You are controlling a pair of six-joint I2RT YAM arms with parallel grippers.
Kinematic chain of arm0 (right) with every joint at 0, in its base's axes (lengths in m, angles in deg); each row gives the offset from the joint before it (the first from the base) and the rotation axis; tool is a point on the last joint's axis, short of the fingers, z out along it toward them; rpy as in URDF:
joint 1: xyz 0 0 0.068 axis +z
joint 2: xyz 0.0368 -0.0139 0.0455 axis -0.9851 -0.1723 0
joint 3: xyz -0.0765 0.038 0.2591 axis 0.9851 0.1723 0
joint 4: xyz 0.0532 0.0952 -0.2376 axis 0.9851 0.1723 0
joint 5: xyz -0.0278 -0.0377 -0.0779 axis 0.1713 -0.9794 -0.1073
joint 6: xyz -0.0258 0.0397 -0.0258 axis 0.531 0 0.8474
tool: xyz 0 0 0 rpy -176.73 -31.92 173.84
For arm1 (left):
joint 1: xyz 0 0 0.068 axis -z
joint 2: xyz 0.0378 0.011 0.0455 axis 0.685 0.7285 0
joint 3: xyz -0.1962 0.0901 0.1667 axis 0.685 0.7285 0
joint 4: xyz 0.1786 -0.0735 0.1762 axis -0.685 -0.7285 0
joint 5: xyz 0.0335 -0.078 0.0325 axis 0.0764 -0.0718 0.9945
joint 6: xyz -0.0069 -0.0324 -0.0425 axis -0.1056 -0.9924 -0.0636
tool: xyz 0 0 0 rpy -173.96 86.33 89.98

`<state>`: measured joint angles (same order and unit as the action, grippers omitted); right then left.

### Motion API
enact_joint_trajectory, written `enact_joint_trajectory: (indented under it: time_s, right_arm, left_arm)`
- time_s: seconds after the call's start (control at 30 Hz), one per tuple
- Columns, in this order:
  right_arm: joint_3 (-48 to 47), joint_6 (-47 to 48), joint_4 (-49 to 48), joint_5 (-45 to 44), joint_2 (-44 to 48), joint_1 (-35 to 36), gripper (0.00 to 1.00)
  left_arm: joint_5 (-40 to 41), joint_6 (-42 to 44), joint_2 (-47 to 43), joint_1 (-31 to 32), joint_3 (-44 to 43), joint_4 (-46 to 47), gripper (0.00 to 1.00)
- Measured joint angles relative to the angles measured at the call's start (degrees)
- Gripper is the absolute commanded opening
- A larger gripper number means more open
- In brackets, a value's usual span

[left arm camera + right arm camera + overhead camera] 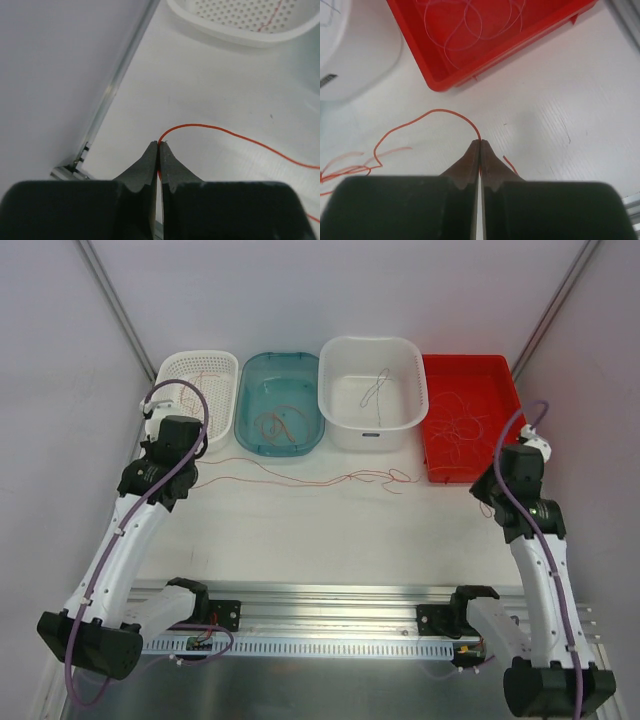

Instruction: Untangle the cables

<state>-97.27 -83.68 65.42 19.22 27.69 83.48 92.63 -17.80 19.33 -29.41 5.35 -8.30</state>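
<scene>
top external view: thin red cables [300,478] lie stretched across the white table [330,540] between the two arms, with a small knot of loops near the red plastic tray [500,370]. each arm sits at one end of the line, seemingly so the pair can draw it apart and loosen the knot. the left fingertips are hidden under the wrist here, and how many strands run together is too fine to tell.

left wrist view: the left gripper [159,145] has its jaws pressed together on a red cable end, which curves off right over the table. the white perforated plastic basket [215,30] beyond is cut off by the frame.

right wrist view: the right gripper [480,142] is likewise clamped tight on a red cable that arcs left toward the tangle, itself cropped at the edge. a short stub pokes out beside the fingers. pale loops lie in the tray; whether they are knotted i cannot tell.
</scene>
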Motion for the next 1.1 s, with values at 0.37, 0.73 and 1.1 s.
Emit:
enact_joint_trajectory:
  time_s: [0.37, 0.73, 1.1]
  right_arm:
    - [-3.8, -1.9, 5.1, 1.3, 7.0, -4.5, 0.01]
    - [-3.3, -0.9, 5.9, 4.2, 7.4, -4.5, 0.01]
    - [0.7, -1.9, 5.2, 5.3, 5.1, -4.5, 0.01]
  left_arm:
    - [11.5, 2.8, 1.5, -2.0, -2.1, -3.0, 0.0]
    - [11.8, 3.9, 1.9, -3.4, -4.3, -4.0, 0.0]
    - [19.4, 8.2, 4.7, -6.3, -18.7, -4.7, 0.0]
